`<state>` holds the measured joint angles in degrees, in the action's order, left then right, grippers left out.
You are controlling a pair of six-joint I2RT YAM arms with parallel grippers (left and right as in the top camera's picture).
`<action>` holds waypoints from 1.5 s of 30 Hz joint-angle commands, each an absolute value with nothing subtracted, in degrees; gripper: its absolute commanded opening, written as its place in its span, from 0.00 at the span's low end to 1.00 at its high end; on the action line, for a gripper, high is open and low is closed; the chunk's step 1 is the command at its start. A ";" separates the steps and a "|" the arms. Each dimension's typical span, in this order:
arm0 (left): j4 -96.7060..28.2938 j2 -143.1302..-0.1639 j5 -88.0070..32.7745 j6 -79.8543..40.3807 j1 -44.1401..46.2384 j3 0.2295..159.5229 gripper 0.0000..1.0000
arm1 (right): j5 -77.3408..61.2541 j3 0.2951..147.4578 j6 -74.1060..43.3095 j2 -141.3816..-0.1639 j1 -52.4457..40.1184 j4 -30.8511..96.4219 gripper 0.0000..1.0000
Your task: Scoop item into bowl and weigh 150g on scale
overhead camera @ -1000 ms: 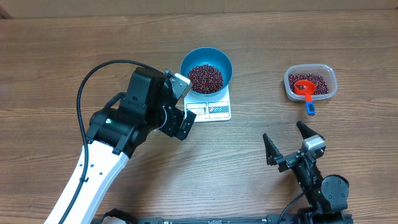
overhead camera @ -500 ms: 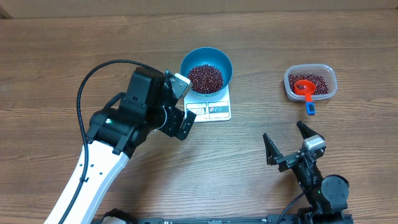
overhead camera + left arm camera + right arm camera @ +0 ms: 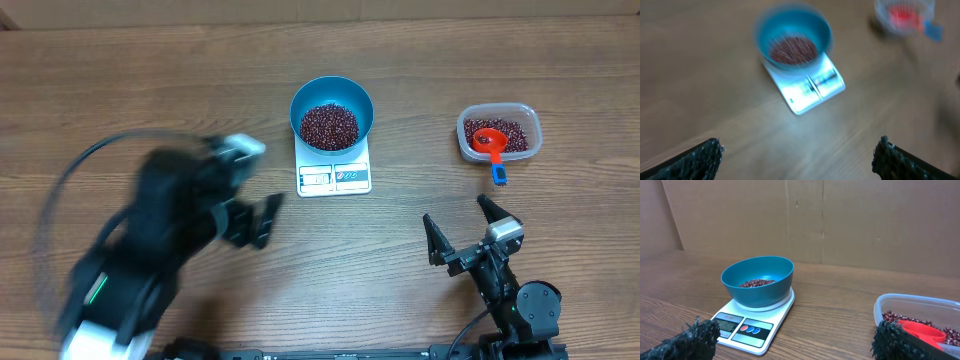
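Wooden table (image 3: 150,80), cardboard wall behind: weighing stage, both pincers empty.
The blue bowl (image 3: 332,112) sits on the scale (image 3: 335,177), beans (image 3: 329,124) heaped inside. My left pincer (image 3: 797,152) and right pincer (image 3: 457,218) gape wide, holding nothing. I can't read the display; if it's short, I'd fetch the red scoop (image 3: 488,140) lying in the tub (image 3: 534,125).

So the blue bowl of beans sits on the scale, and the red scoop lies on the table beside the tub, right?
No: overhead shows the scoop lying in the tub, handle over its rim. The bowl of beans is on the scale.
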<state>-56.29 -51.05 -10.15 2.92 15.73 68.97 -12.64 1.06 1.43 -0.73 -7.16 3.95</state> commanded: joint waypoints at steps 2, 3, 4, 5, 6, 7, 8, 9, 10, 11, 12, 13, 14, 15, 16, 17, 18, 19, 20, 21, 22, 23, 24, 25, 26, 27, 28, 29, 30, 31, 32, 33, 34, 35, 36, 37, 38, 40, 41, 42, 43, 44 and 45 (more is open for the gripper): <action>-55.96 -36.21 -12.14 -2.90 5.34 62.92 1.00 | -12.05 0.45 1.06 -0.16 -7.01 3.68 1.00; -55.05 -32.51 -12.95 -3.46 2.46 60.55 1.00 | -12.05 0.45 1.06 -0.16 -7.01 3.70 1.00; -53.36 -28.73 -13.61 -3.46 -0.25 57.65 1.00 | -12.05 0.45 1.06 -0.16 -7.01 3.70 1.00; -51.59 -26.17 -13.61 -3.62 -1.78 55.29 1.00 | -12.05 0.45 1.06 -0.16 -7.01 3.68 1.00; -48.97 -23.57 -13.61 -4.08 -2.92 52.25 1.00 | -12.05 0.45 1.06 -0.16 -7.01 3.68 1.00; -46.54 -21.63 -13.58 -4.73 -3.40 49.50 1.00 | -12.05 0.45 1.06 -0.16 -7.01 3.70 1.00; -43.40 -19.46 -13.52 -5.61 -3.79 46.09 1.00 | -12.05 0.45 1.06 -0.16 -7.01 3.68 1.00; -39.90 -17.30 -13.39 -6.59 -4.23 42.46 1.00 | -12.05 0.45 1.06 -0.16 -7.01 3.68 1.00; -36.80 -15.57 -13.30 -7.79 -4.69 39.40 1.00 | -12.05 0.45 1.06 -0.16 -7.01 3.70 1.00; -32.80 -13.67 -13.30 -9.89 -5.30 35.57 1.00 | -12.05 0.45 1.06 -0.16 -7.01 3.70 1.00; -29.15 -12.21 -13.32 -12.16 -5.65 32.27 1.00 | -12.05 0.45 1.06 -0.16 -7.01 3.68 1.00; -24.62 -10.68 -13.37 -14.90 -5.91 28.42 1.00 | -12.05 0.45 1.06 -0.16 -7.01 3.68 1.00; -19.97 -9.30 -13.61 -17.43 -6.11 24.64 1.00 | -12.05 0.45 1.06 -0.16 -7.01 3.68 1.00; -15.94 -8.10 -13.63 -19.38 -6.22 21.52 0.99 | -12.05 0.45 1.06 -0.16 -7.01 3.68 1.00; -11.44 -6.72 -13.96 -21.50 -6.37 18.06 0.99 | -12.05 0.45 1.06 -0.16 -7.01 3.68 1.00; -7.62 -5.45 -14.74 -22.70 -6.52 15.22 1.00 | -12.05 0.45 1.06 -0.16 -7.01 3.68 1.00; -3.88 -3.95 -15.31 -23.20 -6.66 12.32 1.00 | -12.05 0.45 1.06 -0.16 -7.01 3.70 1.00; -0.89 -2.46 -15.40 -23.83 -6.66 9.85 1.00 | -12.05 0.45 1.06 -0.16 -7.01 3.68 1.00; 1.28 -0.99 -15.25 -24.21 -6.66 7.81 1.00 | -12.05 0.45 1.06 -0.16 -7.01 3.68 1.00; 2.63 0.05 -14.98 -24.34 -6.66 6.37 1.00 | -12.05 0.45 1.06 -0.16 -7.01 3.68 1.00; 4.64 -0.19 -14.85 -24.47 -6.76 5.15 1.00 | -12.05 0.45 1.06 -0.16 -7.01 3.68 1.00; 5.48 -0.23 -14.57 -24.45 -6.83 4.36 1.00 | -12.05 0.45 1.06 -0.16 -7.01 3.68 1.00; 6.00 -0.14 -13.98 -24.40 -6.85 3.68 1.00 | -12.05 0.45 1.06 -0.16 -7.01 3.68 1.00; 6.35 -0.14 -12.62 -24.36 -6.85 3.07 1.00 | -12.05 0.45 1.06 -0.16 -7.01 3.68 1.00; 6.68 -0.14 -11.49 -24.23 -6.85 2.50 1.00 | -12.05 0.45 1.06 -0.16 -7.01 3.68 1.00; 7.46 -0.14 -10.46 -24.23 -6.85 1.56 0.99 | -12.05 0.45 1.06 -0.16 -7.01 3.68 1.00; 8.45 -0.14 -9.69 -24.23 -6.85 0.49 1.00 | -12.05 0.45 1.06 -0.16 -7.01 3.68 1.00; 7.27 -0.14 -8.86 -24.21 -6.85 0.21 1.00 | -12.05 0.45 1.06 -0.16 -7.01 3.68 1.00; 6.04 -0.14 -7.66 -23.97 -6.83 0.25 1.00 | -12.05 0.45 1.06 -0.16 -7.01 3.68 1.00; 4.82 -0.14 -6.87 -23.86 -6.85 0.25 1.00 | -12.05 0.45 1.06 -0.16 -7.01 3.68 1.00; 3.95 -0.14 -6.79 -23.46 -6.85 0.23 1.00 | -12.05 0.45 1.06 -0.16 -7.01 3.68 1.00; 3.05 -0.12 -6.87 -22.83 -6.85 0.23 1.00 | -12.05 0.45 1.06 -0.16 -7.01 3.68 1.00; 2.11 -0.12 -6.90 -22.72 -6.85 0.23 1.00 | -12.05 0.45 1.06 -0.16 -7.01 3.68 1.00; 0.73 -0.12 -6.90 -22.72 -6.83 0.23 0.99 | -12.05 0.45 1.06 -0.16 -7.01 3.70 1.00; -0.99 -0.12 -6.87 -22.72 -6.83 0.23 1.00 | -12.05 0.45 1.06 -0.16 -7.01 3.68 1.00; -3.62 -0.12 -6.90 -22.74 -6.83 0.23 1.00 | -12.05 0.45 1.06 -0.16 -7.01 3.68 1.00; -3.99 -0.14 -6.96 -21.93 -6.74 0.25 1.00 | -12.05 0.45 1.06 -0.16 -7.01 3.68 1.00; -4.01 -0.14 -7.07 -19.81 -6.72 0.27 1.00 | -12.05 0.45 1.06 -0.16 -7.01 3.68 1.00; -3.99 -0.14 -7.01 -18.70 -6.72 0.27 1.00 | -12.05 0.45 1.06 -0.16 -7.01 3.68 1.00; -3.99 -0.14 -7.01 -17.69 -6.72 0.27 1.00 | -12.05 0.45 1.06 -0.16 -7.01 3.68 1.00; -3.86 -0.14 -7.03 -17.56 -6.72 0.27 1.00 | -12.05 0.45 1.06 -0.16 -7.01 3.68 1.00; -3.86 -0.14 -7.05 -17.58 -6.74 0.27 1.00 | -12.05 0.45 1.06 -0.16 -7.01 3.68 1.00; -3.86 -0.14 -7.05 -17.56 -6.81 0.27 1.00 | -12.05 0.45 1.06 -0.16 -7.01 3.70 1.00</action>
